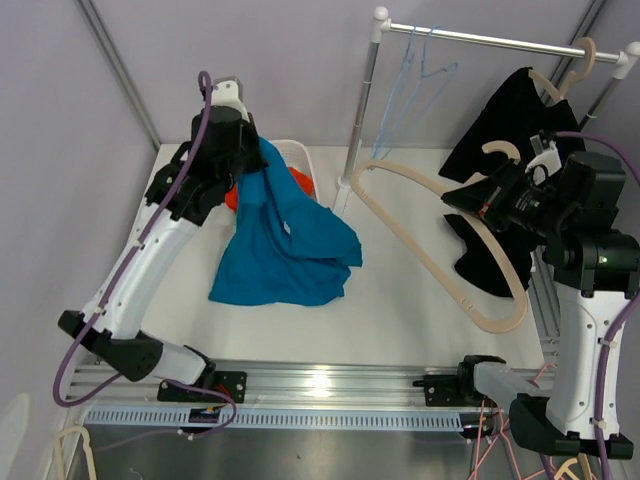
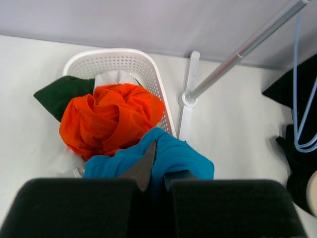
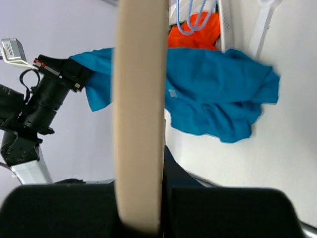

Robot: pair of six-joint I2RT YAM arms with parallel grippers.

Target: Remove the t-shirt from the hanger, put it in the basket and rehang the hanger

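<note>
One blue t-shirt [image 1: 285,240], seen from above, hangs pinched in the left pincer [image 1: 255,150] and trails onto the desk [image 1: 400,300]. Well apart, the right pincer [image 1: 468,200] clamps the beige hanger [image 1: 440,250]. Left wrist: cloth nipped before a white basket [image 2: 119,57]. Right wrist: hanger gripped.

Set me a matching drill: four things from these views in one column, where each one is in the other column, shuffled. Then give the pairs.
1. blue t-shirt
2. bare beige hanger
3. orange garment
4. black garment

A. piled in the white basket
B. hanging from the rail
C. clamped in the left tool
D. clamped in the right tool

Pairs: 1-C, 2-D, 3-A, 4-B.
</note>
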